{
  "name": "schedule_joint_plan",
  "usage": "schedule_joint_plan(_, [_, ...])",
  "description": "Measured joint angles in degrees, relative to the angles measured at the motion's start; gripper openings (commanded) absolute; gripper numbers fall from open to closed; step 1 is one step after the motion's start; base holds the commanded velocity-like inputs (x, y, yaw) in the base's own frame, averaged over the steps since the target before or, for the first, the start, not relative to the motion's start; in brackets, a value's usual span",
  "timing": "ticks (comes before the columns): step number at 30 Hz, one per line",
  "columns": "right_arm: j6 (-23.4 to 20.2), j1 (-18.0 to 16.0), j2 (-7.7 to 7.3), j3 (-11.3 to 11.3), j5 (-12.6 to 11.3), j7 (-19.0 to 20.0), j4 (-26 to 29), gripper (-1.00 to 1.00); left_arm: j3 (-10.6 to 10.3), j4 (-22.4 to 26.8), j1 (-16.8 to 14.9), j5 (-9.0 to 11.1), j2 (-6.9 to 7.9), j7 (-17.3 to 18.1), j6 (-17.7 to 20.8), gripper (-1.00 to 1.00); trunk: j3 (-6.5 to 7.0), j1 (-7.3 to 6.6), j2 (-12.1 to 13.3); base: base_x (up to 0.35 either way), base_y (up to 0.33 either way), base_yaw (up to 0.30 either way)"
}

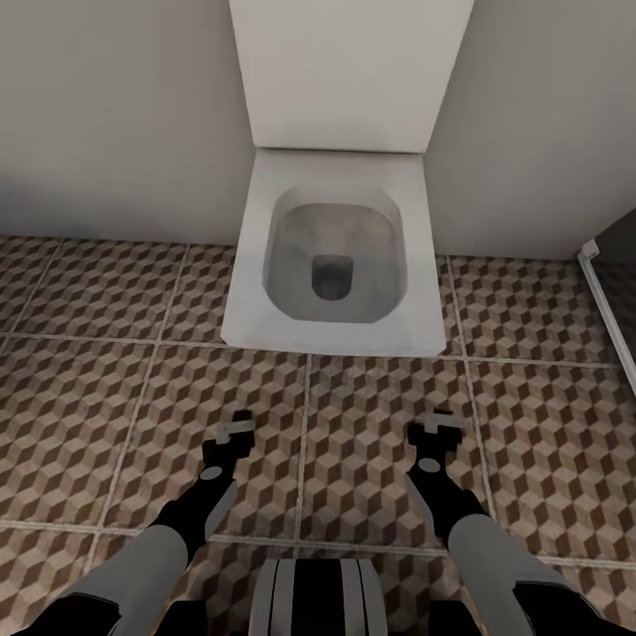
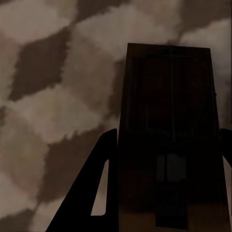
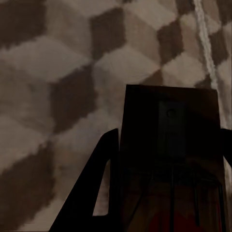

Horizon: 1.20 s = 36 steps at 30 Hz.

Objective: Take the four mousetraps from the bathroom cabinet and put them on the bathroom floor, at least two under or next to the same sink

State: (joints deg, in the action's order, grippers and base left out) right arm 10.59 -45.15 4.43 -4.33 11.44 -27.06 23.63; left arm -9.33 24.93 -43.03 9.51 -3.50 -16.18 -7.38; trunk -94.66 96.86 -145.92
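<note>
- The head view looks down on a white toilet (image 1: 340,256) set against a pale wall, its lid raised and its bowl open, with the bathroom floor (image 1: 97,397) of brown, beige and white cube-patterned tiles spread around and in front of it.
- Both arms reach forward and down over the tiles in front of the toilet, well apart from each other and short of its front edge.
- The left gripper (image 1: 235,433) hangs above the floor; a small pale-edged piece shows at its tip in the head view.
- In the left wrist view the left gripper (image 2: 166,159) has its dark fingers (image 2: 99,193) closed on either side of a flat rectangular board, a mousetrap (image 2: 169,111), which stands out beyond the fingers with thin wire parts across its face and the blurred tile pattern behind it.
- The right gripper (image 1: 439,426) hangs likewise over the tiles.
- In the right wrist view the right gripper (image 3: 169,169) clasps a second mousetrap (image 3: 171,125) between its fingers (image 3: 99,188); the board is deep in shadow, and what seems to be a red spot shows near the gripper end.
- A pale grout line (image 3: 208,43) runs across the floor beyond that board.
- At the right edge of the head view, a white frame (image 1: 605,305) borders a darker area.
</note>
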Motion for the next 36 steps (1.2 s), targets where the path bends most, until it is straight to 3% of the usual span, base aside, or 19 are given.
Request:
schedule_joint_plan(13, [1.5, 0.0, 0.66, -0.3, -0.5, -0.8, 2.9, -1.0, 0.0, 0.8, 0.0, 0.3, 0.09, 0.0, -3.8, -1.0, 0.0, 0.0, 0.0, 0.0, 0.0, 0.0])
schedule_joint_plan(24, [1.4, 0.0, 0.46, -0.2, -0.5, -0.2, -0.3, -1.0, -0.2, 0.4, 0.0, -0.2, 0.84, 0.7, -4.8, -1.0, 0.0, 0.01, 0.0, 0.0, 0.0, 0.0])
schedule_joint_plan(31, [1.4, 0.0, 0.35, -0.2, -0.5, -0.2, -1.1, -1.0, -0.5, -0.4, 0.0, -0.1, 0.98, 0.8, -9.8, -1.0, 0.0, 0.01, 0.0, 0.0, 0.0, 0.0])
schedule_joint_plan(36, [1.2, 0.0, 0.14, -0.2, -0.5, -0.1, -1.1, -1.0, -0.5, -1.0, 0.0, -0.1, 0.91, 0.5, -10.6, -1.0, 0.0, 0.0, 0.0, 0.0, 0.0, 0.0])
